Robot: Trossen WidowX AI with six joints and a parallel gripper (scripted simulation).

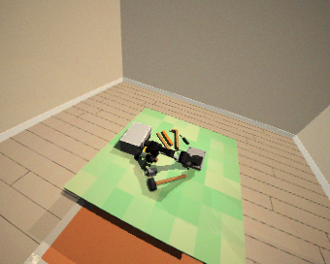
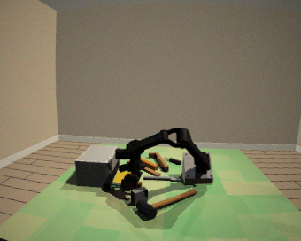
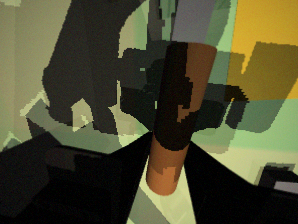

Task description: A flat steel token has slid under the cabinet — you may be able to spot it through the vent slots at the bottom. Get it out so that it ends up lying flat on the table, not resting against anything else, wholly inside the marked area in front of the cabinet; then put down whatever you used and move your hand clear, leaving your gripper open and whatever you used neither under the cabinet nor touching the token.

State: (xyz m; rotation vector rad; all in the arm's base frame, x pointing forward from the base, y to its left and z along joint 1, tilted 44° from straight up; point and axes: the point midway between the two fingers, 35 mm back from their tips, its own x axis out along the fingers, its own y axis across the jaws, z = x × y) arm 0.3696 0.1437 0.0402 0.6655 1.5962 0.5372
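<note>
Though the steel token itself can't be made out, presumably under the cabinet [image 1: 135, 138] [image 2: 96, 166] at left, the pincer [image 1: 146, 157] [image 2: 131, 181] [image 3: 167, 138] grips a tool's brown handle [image 3: 172, 167] beside the yellow area [image 2: 121, 178] [image 3: 267, 30]. A clumsy sweep could wedge the token deeper!

A bare-walled room with a pale plank floor [image 1: 280, 184] [image 2: 32, 166]

A matte grey-brown plaster wall [image 1: 232, 58] [image 2: 181, 75] spans the far side; a cream-beige plaster wall [image 1: 52, 53] [image 2: 23, 75] stands left, both edged by white skirting.
</note>
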